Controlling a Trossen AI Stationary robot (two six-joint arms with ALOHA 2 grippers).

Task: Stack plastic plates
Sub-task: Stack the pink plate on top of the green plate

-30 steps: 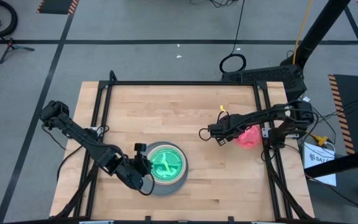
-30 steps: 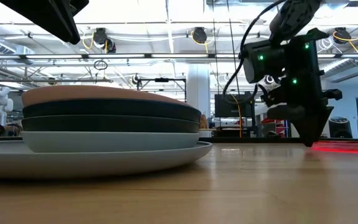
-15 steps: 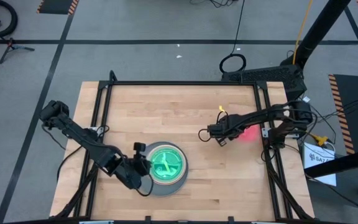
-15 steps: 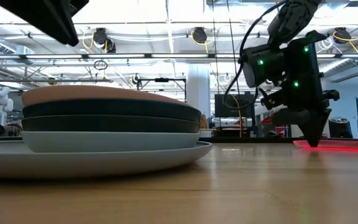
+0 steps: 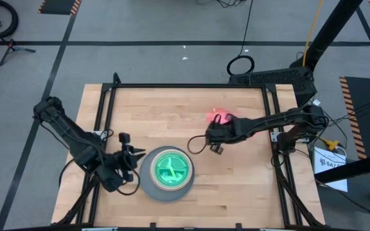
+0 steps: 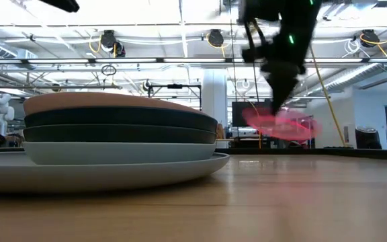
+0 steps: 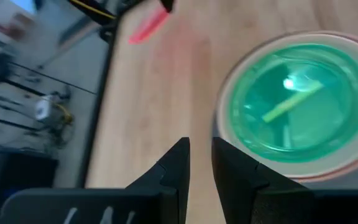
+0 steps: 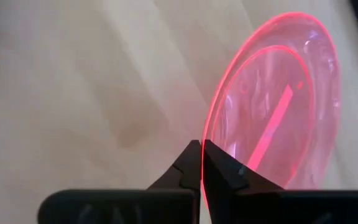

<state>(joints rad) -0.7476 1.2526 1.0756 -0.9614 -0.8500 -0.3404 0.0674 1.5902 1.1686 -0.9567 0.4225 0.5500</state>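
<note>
Nearly done, by the look of it: the stack of plastic plates (image 5: 166, 174) stands near the front edge of the wooden worktop (image 5: 172, 112), a large grey plate (image 6: 99, 173) at the bottom, then light blue, black, dark teal and salmon pink tiers in the low view, with a lime green dish (image 5: 170, 169) on top from above; any dishes between cannot be made out. One piece seems left: the pink-red dish (image 5: 221, 117), carried clear of the worktop towards its middle by the right gripper (image 5: 212, 138), whose jaws are closed on the dish's rim in the right wrist view. It has yet to reach the stack, so the last placement is judged outstanding. The left gripper (image 5: 130, 156) waits just beside the stack on its left, jaws narrowly parted and holding nothing. The worktop is pale wood framed by black rails (image 5: 191, 86), on a grey floor crossed by dark tape lines (image 5: 140, 43); beyond it the low view shows an open workshop with ceiling lights (image 6: 213, 37) and a white column (image 6: 215, 101)
</note>
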